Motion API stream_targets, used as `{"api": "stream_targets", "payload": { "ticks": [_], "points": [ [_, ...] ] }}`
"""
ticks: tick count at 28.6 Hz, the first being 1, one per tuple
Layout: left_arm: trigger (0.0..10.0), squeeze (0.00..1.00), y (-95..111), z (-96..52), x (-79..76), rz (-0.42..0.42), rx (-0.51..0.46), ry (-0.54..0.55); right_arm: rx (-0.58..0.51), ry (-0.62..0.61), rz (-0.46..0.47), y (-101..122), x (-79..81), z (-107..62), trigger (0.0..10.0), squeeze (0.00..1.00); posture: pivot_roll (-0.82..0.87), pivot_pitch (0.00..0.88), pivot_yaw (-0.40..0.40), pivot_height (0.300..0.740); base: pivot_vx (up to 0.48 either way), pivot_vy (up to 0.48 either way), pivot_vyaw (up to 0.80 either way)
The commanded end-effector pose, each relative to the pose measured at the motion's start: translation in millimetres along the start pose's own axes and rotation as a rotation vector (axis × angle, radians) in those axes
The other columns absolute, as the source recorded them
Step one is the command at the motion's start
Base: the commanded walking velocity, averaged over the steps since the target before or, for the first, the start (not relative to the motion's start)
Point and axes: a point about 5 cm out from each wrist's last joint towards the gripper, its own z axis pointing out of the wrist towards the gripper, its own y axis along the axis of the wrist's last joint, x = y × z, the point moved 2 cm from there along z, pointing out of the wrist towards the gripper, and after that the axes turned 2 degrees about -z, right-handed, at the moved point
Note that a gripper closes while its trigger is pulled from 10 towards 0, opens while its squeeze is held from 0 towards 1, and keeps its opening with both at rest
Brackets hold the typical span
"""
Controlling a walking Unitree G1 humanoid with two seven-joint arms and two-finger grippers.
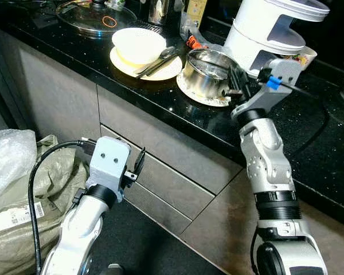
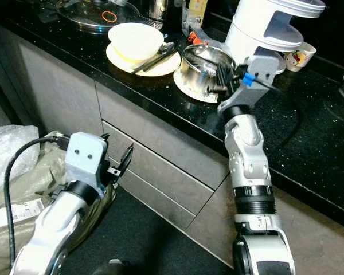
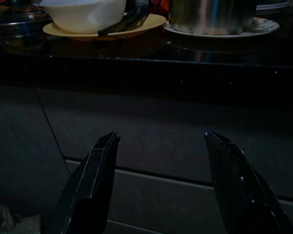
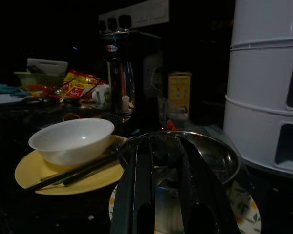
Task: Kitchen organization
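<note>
right gripper (image 1: 236, 79) hovering at the steel pot's (image 1: 206, 71) 3 o'clock rim, fingers nearly pressed together, pinching nothing visible. Pot sitting on a patterned plate (image 1: 209, 98) on the black counter (image 1: 309, 137); white bowl (image 1: 139, 44) at its 9 o'clock. Left gripper (image 2: 125, 160) idling spread by the drawers (image 1: 172, 172)

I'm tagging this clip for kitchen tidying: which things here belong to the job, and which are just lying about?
In the job:
- steel pot on its patterned plate
- right pincer at the pot's rim
- white bowl on the yellow plate, with spoon

Lying about:
- glass lid
- white steamer
- sacks on the floor
- left pincer, idle, open before the drawers
</note>
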Motion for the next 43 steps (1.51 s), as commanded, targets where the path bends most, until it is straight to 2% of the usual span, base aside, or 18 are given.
{"api": "stream_targets", "payload": {
  "ticks": [1, 14, 17, 22, 27, 29, 32, 35, 39, 40, 42, 43],
  "points": [
    [10.0, 0.0, -3, 0.6, -3.5, 0.001, 0.007, -0.017, -0.032, -0.017, 0.022, 9, -8.1, -0.3, 0.0, 0.0, 0.19, 0.057, -0.176, 0.74, 0.0, 0.0, 0.0],
    [10.0, 0.0, -3, 0.4, -2.1, 0.004, 0.004, -0.018, -0.076, -0.026, 0.081, 20, -11.3, 2.6, 0.0, 0.0, 0.19, 0.051, -0.176, 0.74, 0.0, 0.0, 0.0],
    [10.0, 0.0, -3, 0.5, -1.9, 0.005, 0.002, -0.019, -0.085, -0.035, 0.111, 21, -13.0, 2.8, 0.0, 0.0, 0.19, 0.051, -0.176, 0.74, 0.0, 0.0, 0.0],
    [10.0, 0.0, -3, 1.3, -2.0, 0.003, 0.001, -0.019, -0.122, -0.081, 0.286, 27, -24.7, 4.0, 0.0, 0.0, 0.18, 0.047, -0.174, 0.74, 0.0, 0.0, 0.0],
    [10.0, 0.0, -3, 1.8, -2.2, 0.003, 0.001, -0.022, -0.131, -0.083, 0.287, 30, -28.7, 3.6, 0.0, 0.0, 0.18, 0.045, -0.17, 0.74, 0.0, 0.0, 0.0],
    [10.0, 0.0, -3, 2.0, -2.4, 0.004, 0.001, -0.023, -0.129, -0.082, 0.279, 30, -29.4, 3.4, 0.0, 0.0, 0.18, 0.045, -0.17, 0.74, 0.0, 0.0, 0.0],
    [10.0, 0.0, -3, 2.5, -2.9, 0.003, 0.001, -0.027, -0.112, -0.075, 0.209, 29, -30.2, 3.1, 0.0, 0.0, 0.18, 0.044, -0.167, 0.74, 0.0, 0.0, 0.0],
    [10.0, 0.0, -3, 2.7, -3.1, 0.002, 0.001, -0.028, -0.105, -0.068, 0.176, 28, -28.6, 3.2, 0.0, 0.0, 0.18, 0.042, -0.167, 0.74, 0.0, 0.0, 0.0],
    [10.0, 0.0, -3, 3.2, -3.7, 0.001, 0.001, -0.03, -0.078, -0.053, 0.066, 26, -23.2, 4.5, 0.0, 0.0, 0.18, 0.042, -0.168, 0.74, 0.0, 0.0, 0.0],
    [10.0, 0.0, -3, 3.2, -3.7, 0.001, 0.001, -0.03, -0.078, -0.053, 0.066, 26, -23.2, 4.5, 0.0, 0.0, 0.18, 0.042, -0.168, 0.74, 0.0, 0.0, 0.0],
    [10.0, 0.0, -3, 3.2, -4.1, 0.001, 0.001, -0.031, -0.059, -0.034, -0.01, 24, -19.2, 5.9, 0.0, 0.0, 0.18, 0.042, -0.169, 0.74, 0.0, 0.0, 0.0],
    [10.0, 0.0, -3, 3.2, -4.1, 0.001, 0.001, -0.031, -0.059, -0.034, -0.01, 24, -19.2, 5.9, 0.0, 0.0, 0.18, 0.042, -0.169, 0.74, 0.0, 0.0, 0.0]
  ]
}}
